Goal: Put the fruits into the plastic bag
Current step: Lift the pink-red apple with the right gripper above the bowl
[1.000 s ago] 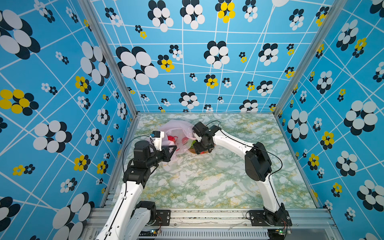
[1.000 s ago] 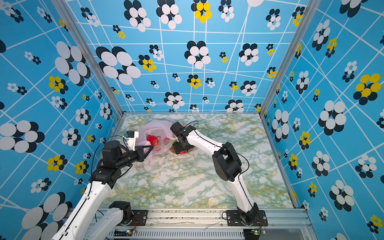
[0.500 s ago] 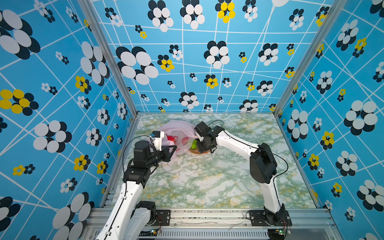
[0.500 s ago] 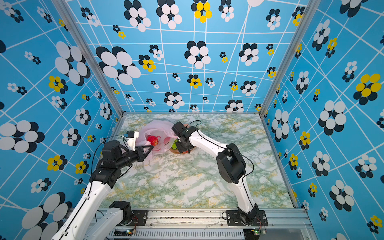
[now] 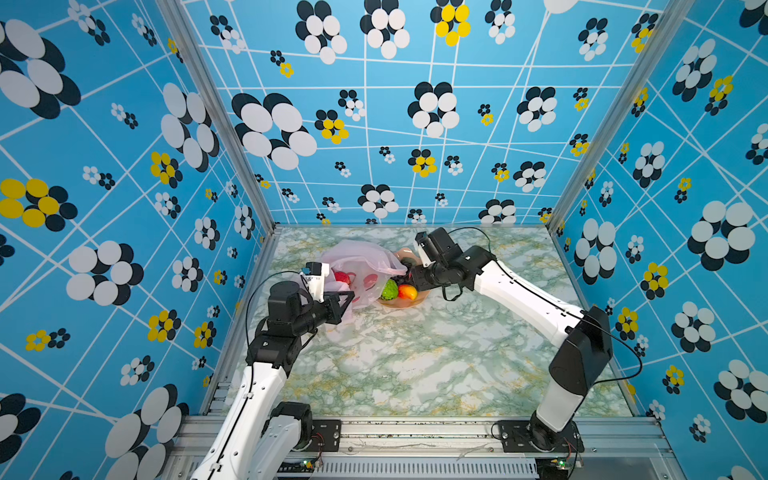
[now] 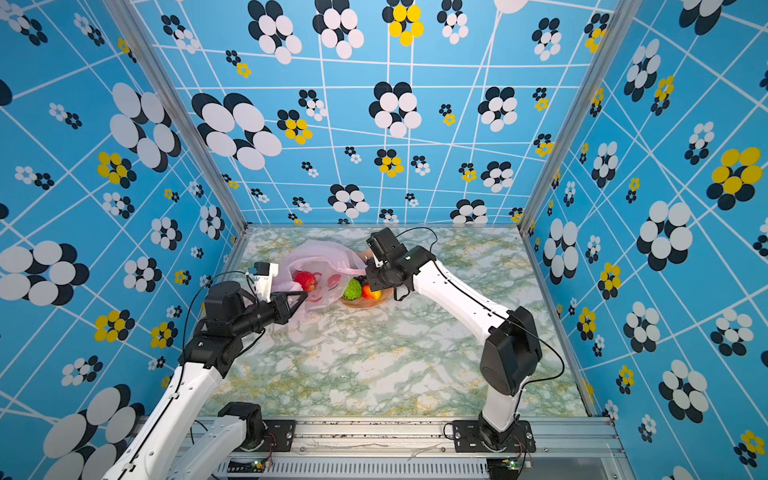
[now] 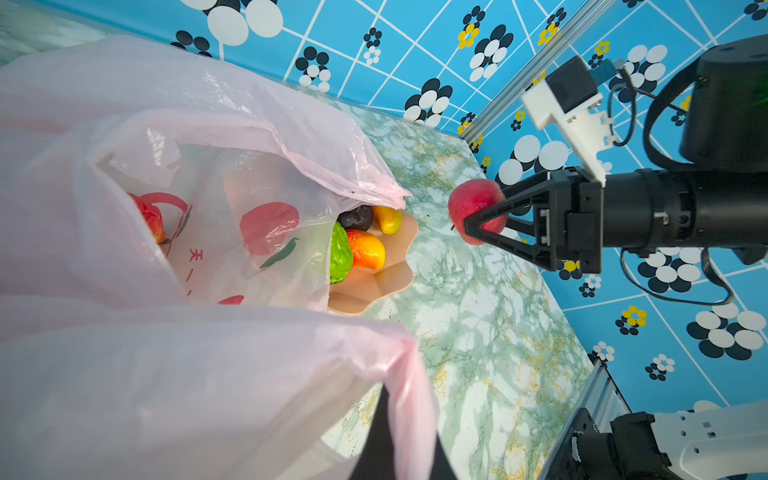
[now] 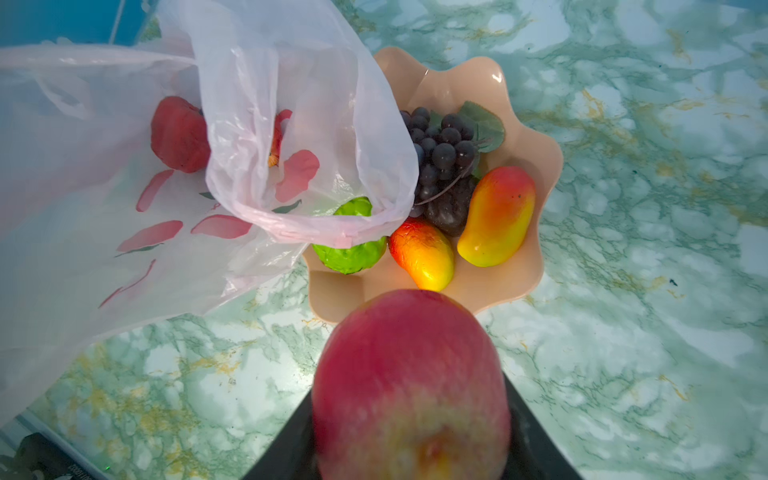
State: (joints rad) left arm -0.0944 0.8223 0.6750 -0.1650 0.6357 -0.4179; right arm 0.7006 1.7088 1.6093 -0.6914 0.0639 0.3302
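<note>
Top views: a pale-pink plastic bag [image 5: 360, 259] is noted crumpled on the marbled table [image 5: 415, 365], its mouth overlapping a scalloped peach bowl [image 5: 411, 304]. A bumpy red fruit [image 5: 341, 277] is seen through the thin film; a bumpy green fruit [image 6: 352, 289] and a small mango [image 6: 372, 294] are seen in the bowl. The left gripper [image 6: 302, 296] is closed on the bag's near edge; the right gripper [image 5: 411, 277] is raised over the bowl. Left wrist view: a smooth red apple [image 7: 471, 199] is clamped between the right gripper's black triangular fingers [image 7: 473, 228], raised beside the bowl and outside the bag. Translucent crinkled film, printed with red fruit shapes, is stretched across the foreground. Right wrist view: the glossy bowl is found to hold dark grapes [image 8: 440, 162] with a leaf [image 8: 484, 122], the green fruit, the small mango and a large mango [image 8: 498, 216]; the bag's rim is draped over the green fruit.
</note>
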